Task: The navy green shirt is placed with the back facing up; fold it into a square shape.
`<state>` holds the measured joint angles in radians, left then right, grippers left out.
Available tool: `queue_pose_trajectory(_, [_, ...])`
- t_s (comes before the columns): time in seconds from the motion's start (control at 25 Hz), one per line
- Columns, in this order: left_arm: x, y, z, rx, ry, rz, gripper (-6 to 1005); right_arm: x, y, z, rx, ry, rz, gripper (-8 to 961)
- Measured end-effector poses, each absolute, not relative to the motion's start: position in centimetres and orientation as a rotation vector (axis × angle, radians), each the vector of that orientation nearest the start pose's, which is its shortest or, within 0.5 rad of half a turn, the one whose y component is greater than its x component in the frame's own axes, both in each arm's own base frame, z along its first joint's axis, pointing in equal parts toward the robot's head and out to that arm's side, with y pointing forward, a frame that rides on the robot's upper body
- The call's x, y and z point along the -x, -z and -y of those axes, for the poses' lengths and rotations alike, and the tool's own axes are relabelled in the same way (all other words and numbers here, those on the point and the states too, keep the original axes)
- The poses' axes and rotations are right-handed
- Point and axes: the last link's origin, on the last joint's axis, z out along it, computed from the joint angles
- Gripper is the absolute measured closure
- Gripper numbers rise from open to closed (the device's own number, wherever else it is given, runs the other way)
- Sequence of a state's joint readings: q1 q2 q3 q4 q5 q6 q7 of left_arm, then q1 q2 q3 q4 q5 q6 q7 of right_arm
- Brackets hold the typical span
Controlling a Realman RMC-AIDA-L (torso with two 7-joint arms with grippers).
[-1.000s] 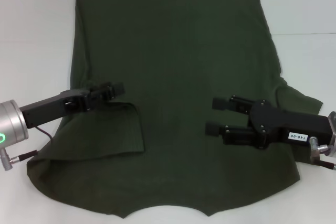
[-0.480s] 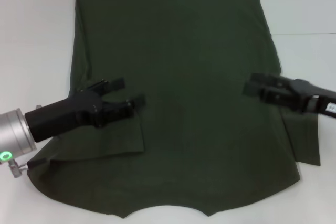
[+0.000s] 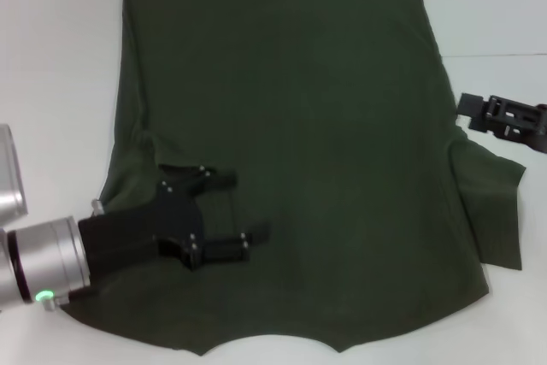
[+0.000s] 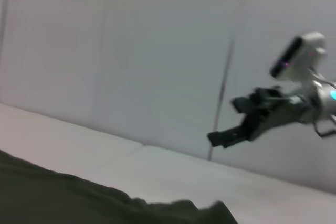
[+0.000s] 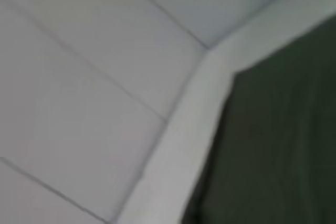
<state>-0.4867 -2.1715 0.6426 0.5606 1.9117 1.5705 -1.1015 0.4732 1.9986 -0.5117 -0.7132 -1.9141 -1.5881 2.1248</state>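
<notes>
A dark olive green shirt (image 3: 291,126) lies spread flat on a white tabletop (image 3: 51,57), its long axis running straight away from the robot, with the curved neck edge nearest the robot and the straight hem farthest off. One sleeve is already folded in over the body on the robot's left side. The other sleeve (image 3: 491,211) sticks out past the body on the robot's right side.

The left claw (image 3: 235,207) sits directly over the folded sleeve, well above the cloth, its two black prongs spread apart and holding nothing. From this claw the bulk of the shirt stretches ahead and across toward the robot's right.

The right claw (image 3: 466,108) hangs just off the shirt's right edge, over bare tabletop. Its prongs are apart. From this claw the loose sleeve lies close by, back toward the robot, and the shirt body lies immediately to its left.

Judging from this layout, the right claw is much the nearer one to the unfolded sleeve. The left wrist camera shows the right claw (image 4: 247,121) raised above the far edge of the cloth.
</notes>
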Motion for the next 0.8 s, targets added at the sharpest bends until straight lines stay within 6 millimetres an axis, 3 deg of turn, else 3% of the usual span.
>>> queue_pose_trajectory(0.24, [25.5, 4.8, -29.7, 2.689, 0.871, 0.349, 50, -31.3, -7.3, -33.5, 2.088, -0.900, -1.709, 79])
queue_pose_trajectory(0.8, [25.4, 5.3, -30.1, 2.723, 0.810, 0.330, 50, -35.8, -7.4, -30.7, 1.854, -0.847, -1.824, 82])
